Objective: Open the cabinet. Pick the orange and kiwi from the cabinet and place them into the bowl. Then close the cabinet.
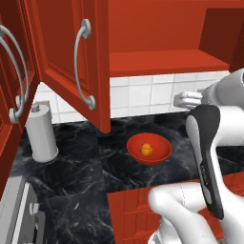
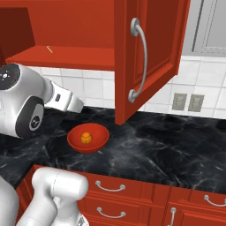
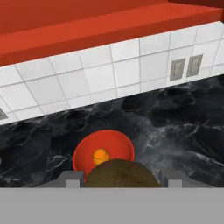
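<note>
We have the kiwi (image 3: 120, 174) right at the bottom of the hand view, a brown-green furry oval clamped between the two fingertips (image 3: 70, 178) of the gripper (image 3: 120, 179), so the fingers are grasping it. Just beyond it sits the bowl (image 1: 149, 148), glossy red, shallow and round, out on the middle of the black marbled worktop (image 2: 176, 150), well clear of the front edge and apart from the tiled wall (image 3: 109, 74). One orange (image 1: 146, 150) lies in the bowl's centre, small, bright and round. That makes one kiwi, one orange, one bowl.

Above, we see the cabinet (image 1: 157, 47) standing open, both doors swung out: the left door (image 1: 71, 57) hangs over the worktop left of the bowl, the right door (image 2: 148, 57) to its right, each with one curved silver handle. Between them the worktop around the bowl lies bare. The red shelf edge (image 2: 66, 57) runs above the tiles. One paper towel roll (image 1: 42, 133) stands toward the worktop's left end, and two wall sockets (image 2: 187, 102) sit on the tiles at right.
</note>
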### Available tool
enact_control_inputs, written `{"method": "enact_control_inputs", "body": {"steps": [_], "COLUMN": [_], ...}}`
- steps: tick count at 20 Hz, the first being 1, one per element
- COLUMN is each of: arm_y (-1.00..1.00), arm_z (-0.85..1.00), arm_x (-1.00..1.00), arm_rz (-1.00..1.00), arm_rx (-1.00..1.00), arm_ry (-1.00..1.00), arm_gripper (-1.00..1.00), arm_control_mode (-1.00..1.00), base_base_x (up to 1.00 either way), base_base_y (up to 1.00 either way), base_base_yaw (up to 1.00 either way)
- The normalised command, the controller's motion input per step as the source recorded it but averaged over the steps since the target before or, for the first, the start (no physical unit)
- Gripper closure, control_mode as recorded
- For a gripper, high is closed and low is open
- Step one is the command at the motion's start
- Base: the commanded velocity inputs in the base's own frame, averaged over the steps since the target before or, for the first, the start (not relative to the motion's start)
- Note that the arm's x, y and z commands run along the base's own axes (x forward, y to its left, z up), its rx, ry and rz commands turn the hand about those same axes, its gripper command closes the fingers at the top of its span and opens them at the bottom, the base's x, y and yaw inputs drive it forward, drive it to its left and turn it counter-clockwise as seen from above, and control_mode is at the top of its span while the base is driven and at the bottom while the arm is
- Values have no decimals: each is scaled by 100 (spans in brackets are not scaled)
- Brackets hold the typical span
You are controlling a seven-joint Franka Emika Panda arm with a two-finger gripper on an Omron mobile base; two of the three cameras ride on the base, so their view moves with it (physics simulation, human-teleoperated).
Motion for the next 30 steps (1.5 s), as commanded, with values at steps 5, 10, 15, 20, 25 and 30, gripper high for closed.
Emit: {"method": "enact_control_inputs", "body": {"steps": [5,10,15,20,25,30], "arm_y": [18,1,0,0,0,0], "arm_z": [-81,-47,-22,-45,-69,-80], "arm_x": [5,46,57,75,62,74], "arm_rz": [0,0,0,0,0,0], "arm_rx": [0,-1,0,0,1,1], "arm_ry": [27,16,0,0,0,0], "arm_gripper": [100,100,100,100,100,100], "arm_control_mode": [-100,-100,-100,-100,-100,-100], "base_base_x": [0,0,0,0,0,0], "base_base_y": [0,0,0,0,0,0], "base_base_yaw": [0,0,0,0,0,0]}}
